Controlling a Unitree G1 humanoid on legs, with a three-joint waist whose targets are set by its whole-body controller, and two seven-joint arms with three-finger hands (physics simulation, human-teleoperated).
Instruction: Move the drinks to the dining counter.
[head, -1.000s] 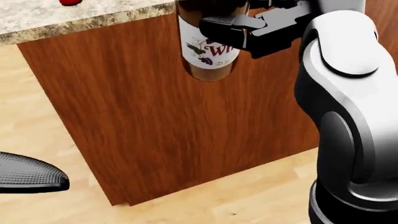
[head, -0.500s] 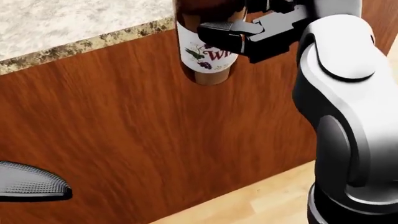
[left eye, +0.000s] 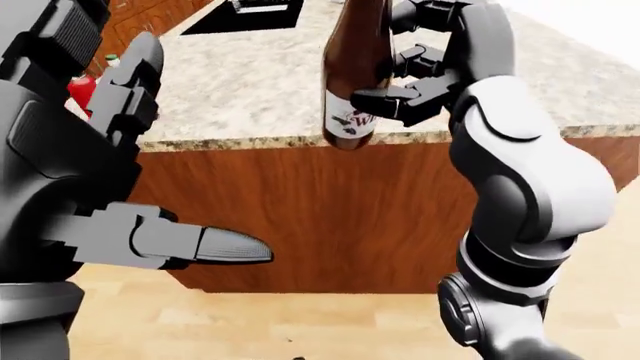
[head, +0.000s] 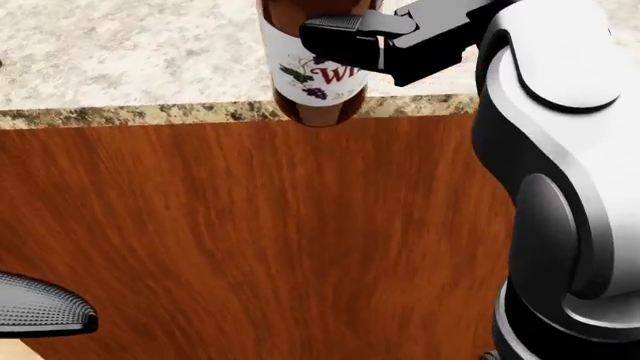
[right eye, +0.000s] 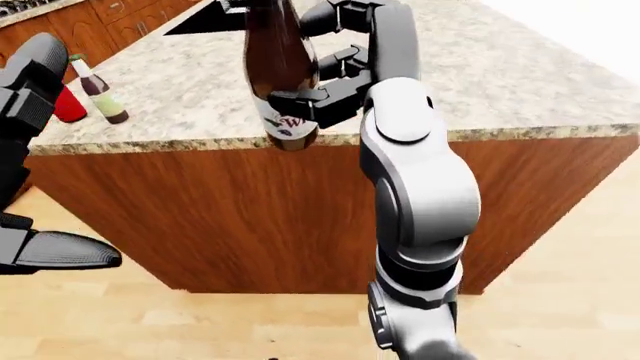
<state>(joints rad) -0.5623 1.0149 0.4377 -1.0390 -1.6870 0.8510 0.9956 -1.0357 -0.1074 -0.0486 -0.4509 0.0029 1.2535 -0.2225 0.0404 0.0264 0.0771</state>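
Note:
My right hand is shut on a brown wine bottle with a white label. It holds the bottle nearly upright, with the base level with the near edge of the granite-topped wooden counter. The bottle also shows at the top of the head view. My left hand is open and empty at the left of the left-eye view, below the counter top. A small green-capped bottle and a red thing stand on the counter's left part.
A black sink or stove is set into the counter top at the top of the view. The counter's wooden side fills the head view. Light wooden floor lies around the counter.
The whole head view has shifted: the counter edge now runs level and lower in the picture, and the floor has dropped out of view. The bottle stays in my right hand.

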